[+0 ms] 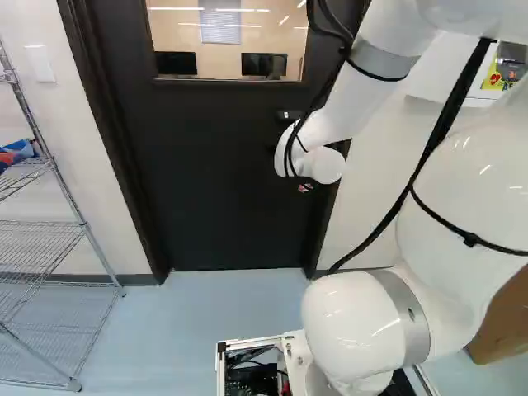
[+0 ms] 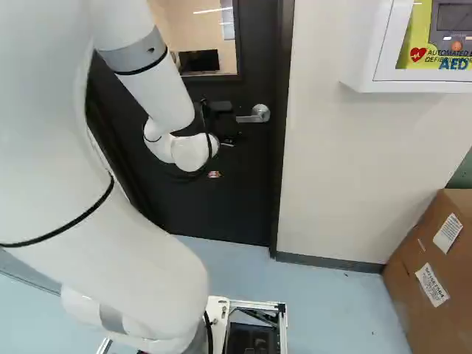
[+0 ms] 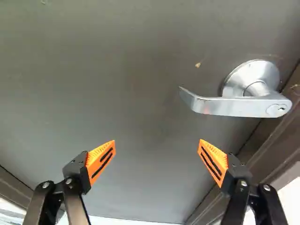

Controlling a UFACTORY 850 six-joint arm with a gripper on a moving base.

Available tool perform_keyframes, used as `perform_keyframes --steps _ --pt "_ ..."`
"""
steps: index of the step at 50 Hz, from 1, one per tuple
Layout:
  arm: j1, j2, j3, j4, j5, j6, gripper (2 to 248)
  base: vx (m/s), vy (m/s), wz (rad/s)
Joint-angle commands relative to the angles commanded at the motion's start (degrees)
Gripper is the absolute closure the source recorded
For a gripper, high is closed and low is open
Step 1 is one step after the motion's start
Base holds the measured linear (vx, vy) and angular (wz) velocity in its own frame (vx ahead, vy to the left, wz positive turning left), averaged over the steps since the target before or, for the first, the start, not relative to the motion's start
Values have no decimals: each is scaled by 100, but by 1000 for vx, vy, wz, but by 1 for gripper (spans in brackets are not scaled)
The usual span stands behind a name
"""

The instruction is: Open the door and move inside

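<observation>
In the right base view my gripper (image 2: 226, 140) is mostly hidden by the white wrist, in front of the dark door (image 2: 240, 199), below and beside its silver lever handle (image 2: 254, 116). The wrist view shows the gripper (image 3: 157, 147) open, its two orange-padded fingers wide apart with nothing between them. Ahead of the fingers and off to one side, the lever handle (image 3: 234, 106) stands out from the door face (image 3: 122, 84), not touched by either finger. The door (image 1: 223, 173) looks closed in its frame; the arm hides the handle in the left base view.
A wire shelf rack (image 1: 49, 239) stands left of the door. Right of it, a white defibrillator cabinet (image 2: 361, 70) juts from the wall, with a large cardboard box (image 2: 413, 273) on the floor below. The door has a window (image 1: 227, 37); its frame edge (image 2: 284, 147) runs close beside the handle.
</observation>
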Motion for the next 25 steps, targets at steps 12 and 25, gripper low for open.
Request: perform_keyframes --steps 12,25 --pt "-69 244 69 0 0 0 3 0 0 0" --pt "-120 443 79 0 0 0 3 0 0 0"
